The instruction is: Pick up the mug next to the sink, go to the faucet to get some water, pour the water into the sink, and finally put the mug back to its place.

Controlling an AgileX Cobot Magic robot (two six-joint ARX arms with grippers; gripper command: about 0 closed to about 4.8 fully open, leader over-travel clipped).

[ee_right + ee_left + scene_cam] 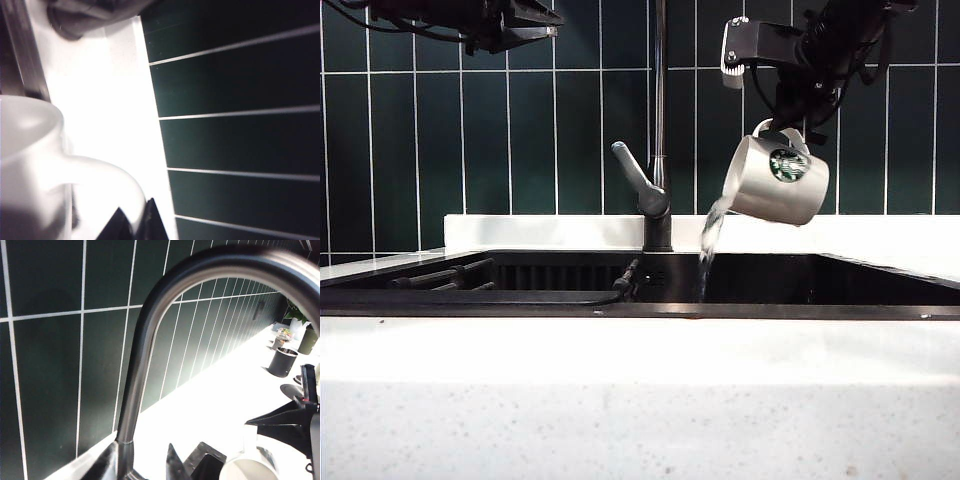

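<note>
- The white ceramic mug [777, 180] with a round green logo is seen in the upper right of the exterior view, tilted with its mouth turned down and to the left, above the right half of the sink.
- A stream of water [710, 235] is seen falling from the mug's lip into the wide black rectangular sink [790, 280], which is framed by a white speckled countertop [640, 400].
- The right gripper [782, 124] is closed on the mug's loop handle [107, 182] from above; in the right wrist view the dark fingertips [150, 222] are pressed against that handle.
- The tall thin metal faucet [660, 120], with a grey angled lever handle [632, 168], is set at the centre of the exterior view, just left of the pouring mug and apart from it.
- The left gripper [525, 25] is held in the upper left corner of the exterior view, high over the sink; its jaws stand slightly apart and nothing is held between them.
- The faucet's curved neck [150, 340] fills the left wrist view, before dark green wall tiles [45, 370].
</note>
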